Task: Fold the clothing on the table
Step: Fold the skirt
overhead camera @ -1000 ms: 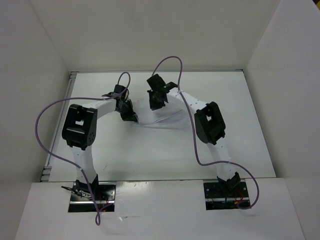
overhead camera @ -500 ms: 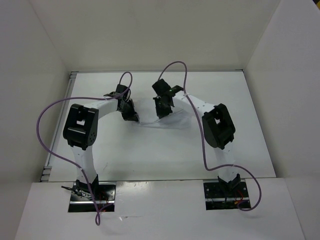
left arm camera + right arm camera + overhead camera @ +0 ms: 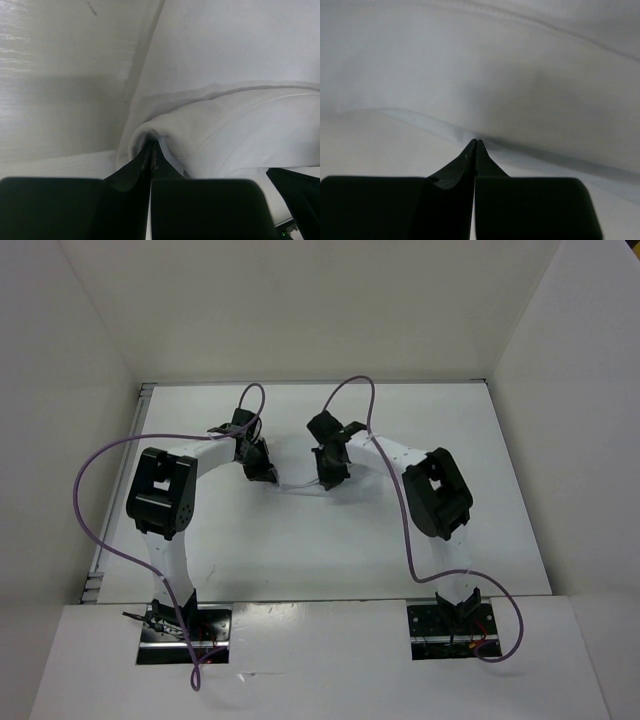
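The clothing [image 3: 298, 484] is white fabric on the white table [image 3: 300, 550], showing as a thin pale strip between the two grippers and a pale area behind it and out to the right of the right gripper in the top view. My left gripper [image 3: 264, 474] is shut on a rolled, hemmed fold of it [image 3: 225, 135], with the tips [image 3: 152, 145] buried in the cloth. My right gripper [image 3: 331, 477] is a short way to the right, also shut. Its tips [image 3: 476, 143] pinch a shadowed crease of the fabric [image 3: 495, 75], which fills that view. Most of the garment's outline is hard to tell from the tabletop.
White walls [image 3: 70, 390] enclose the table on the left, back and right. Purple cables [image 3: 95, 465] loop from each arm. The arm bases [image 3: 183, 635] sit at the near edge. A metal rail [image 3: 110, 540] runs along the left side.
My right gripper has moved toward the near side and slightly right, coming down with the cloth; the draped fabric seen under it earlier has flattened. The left gripper has stayed put.
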